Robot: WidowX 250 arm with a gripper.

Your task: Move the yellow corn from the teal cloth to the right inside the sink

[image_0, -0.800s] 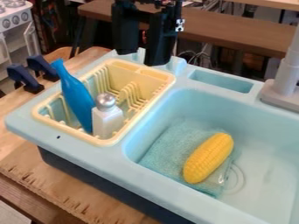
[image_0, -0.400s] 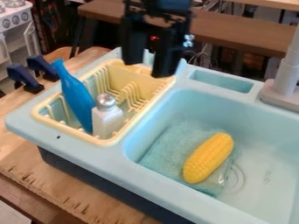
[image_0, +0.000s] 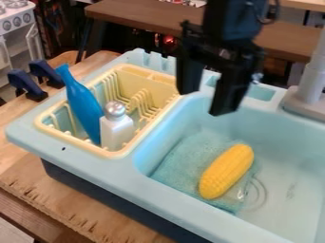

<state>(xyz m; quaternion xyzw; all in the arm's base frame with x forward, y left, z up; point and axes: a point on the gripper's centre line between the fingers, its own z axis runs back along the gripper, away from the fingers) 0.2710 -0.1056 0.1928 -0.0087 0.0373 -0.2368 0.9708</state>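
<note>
With the black two-finger end effector (image_0: 203, 102) spread wide and empty over the light-blue plastic sink (image_0: 171, 201), premature lowering could strike its rear rim, and off-centre contact could roll the yellow plastic corn cob (image_0: 226, 172) off the teal cloth towel (image_0: 181, 159) beneath it.

Wooden table (image_0: 14, 114): carries light-blue toy sink unit (image_0: 95, 164), centre toward 4 o'clock; two dark-blue clamps (image_0: 26, 85) at 10 o'clock
</note>
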